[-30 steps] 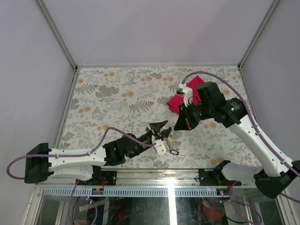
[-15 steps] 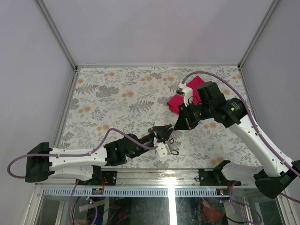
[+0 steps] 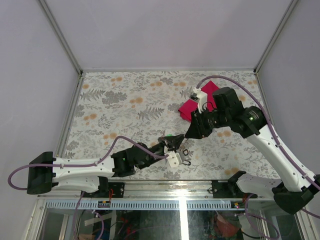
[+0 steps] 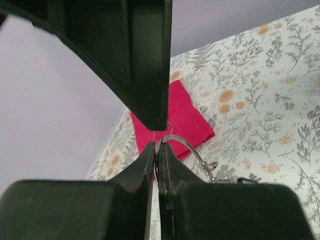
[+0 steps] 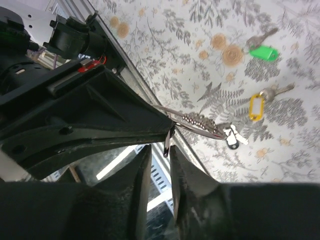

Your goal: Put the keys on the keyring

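My left gripper (image 4: 157, 146) is shut on the thin silver keyring (image 4: 189, 147), which arcs out to the right of its fingertips and ends in a small clasp. In the right wrist view the keyring (image 5: 200, 121) carries a short bead chain and a black-and-white key tag (image 5: 232, 141). My right gripper (image 5: 160, 146) stands a little open, with a thin dark edge in the gap and touching neither finger. A yellow-tagged key (image 5: 256, 106) and a green-tagged key (image 5: 263, 52) lie on the flowered table. From above, the left gripper (image 3: 174, 141) and right gripper (image 3: 189, 134) meet tip to tip.
A red cloth (image 3: 189, 107) lies behind the right gripper, also seen past the ring in the left wrist view (image 4: 180, 117). A black tag (image 3: 186, 162) rests near the table's front edge. Grey walls close in the table on three sides.
The left gripper has shut on the keyring and moved slightly right. The right jaws, shut before, have parted a little.
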Tool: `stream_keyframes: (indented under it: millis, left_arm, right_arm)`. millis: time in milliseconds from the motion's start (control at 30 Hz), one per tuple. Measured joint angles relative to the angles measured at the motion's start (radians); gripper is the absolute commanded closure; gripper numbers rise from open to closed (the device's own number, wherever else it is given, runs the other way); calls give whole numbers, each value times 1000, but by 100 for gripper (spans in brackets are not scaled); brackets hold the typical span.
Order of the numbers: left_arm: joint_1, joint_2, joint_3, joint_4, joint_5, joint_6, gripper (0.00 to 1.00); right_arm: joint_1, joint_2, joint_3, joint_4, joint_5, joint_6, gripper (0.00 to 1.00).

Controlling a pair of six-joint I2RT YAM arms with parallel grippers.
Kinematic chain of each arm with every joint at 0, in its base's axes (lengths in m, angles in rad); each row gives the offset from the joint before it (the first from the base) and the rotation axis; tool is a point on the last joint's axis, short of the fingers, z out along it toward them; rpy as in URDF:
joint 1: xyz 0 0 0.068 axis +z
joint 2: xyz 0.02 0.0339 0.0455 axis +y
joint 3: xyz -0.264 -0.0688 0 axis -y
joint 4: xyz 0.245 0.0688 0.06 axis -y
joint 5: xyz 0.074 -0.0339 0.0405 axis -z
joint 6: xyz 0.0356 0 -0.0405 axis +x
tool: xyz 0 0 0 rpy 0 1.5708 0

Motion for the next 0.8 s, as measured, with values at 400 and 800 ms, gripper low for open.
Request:
stream_keyframes:
  millis: [400, 800]
  left_arm:
    - [-1, -17, 28, -37, -165, -246, 100]
    - [11, -26, 136, -193, -394, -540, 100]
  right_arm:
    - [0, -308, -186, 288, 175, 34, 53]
    - [0, -396, -383, 482, 361, 68, 49]
